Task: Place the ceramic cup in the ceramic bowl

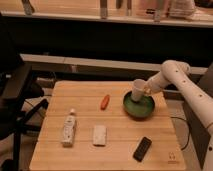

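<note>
The cream ceramic cup stands at the far rim of the green ceramic bowl, its base down inside the bowl. The bowl rests on the right half of the wooden table. My gripper is right beside the cup on its right side, at the end of the white arm that reaches in from the right. The cup's lower part is hidden by the bowl's rim, and I cannot make out whether the gripper touches the cup.
An orange carrot-shaped item lies left of the bowl. Nearer the front lie a white labelled bottle, a white block and a black device. A black chair stands at the table's left.
</note>
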